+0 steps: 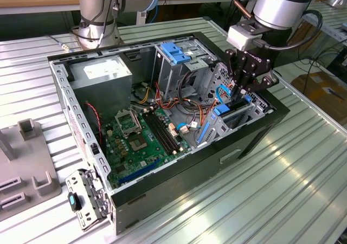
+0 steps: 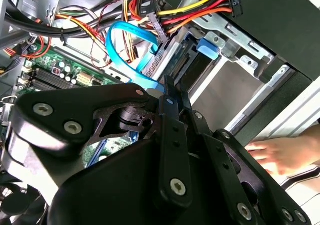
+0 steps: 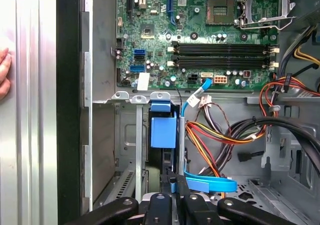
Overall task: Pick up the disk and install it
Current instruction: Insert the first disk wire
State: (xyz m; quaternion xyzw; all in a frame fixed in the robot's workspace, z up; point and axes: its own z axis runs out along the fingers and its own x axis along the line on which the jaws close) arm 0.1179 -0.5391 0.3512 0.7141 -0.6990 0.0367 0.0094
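Observation:
The disk [image 1: 234, 114] stands on edge in the drive bay at the corner of the open computer case [image 1: 255, 135], on the exterior view's right. In the first wrist view its blue carrier tab [image 3: 163, 127] sits between the bay's metal rails. My gripper [image 1: 243, 95] hangs right over the disk's middle. Its black fingers are drawn close together in both wrist views, and a bit of blue rail shows at the tips of the gripper [image 3: 172, 183]. In the second wrist view the gripper [image 2: 169, 87] points into the bay.
Bundled cables [image 3: 220, 135] and a blue data cable [image 3: 210, 185] crowd the bay. The motherboard [image 1: 141, 141], power supply [image 1: 103, 73] and a grey cage with a blue latch [image 1: 176, 51] fill the case. A person's hand [image 2: 285, 155] rests outside the case wall. Grey fixtures [image 1: 21, 168] lie at the table's left.

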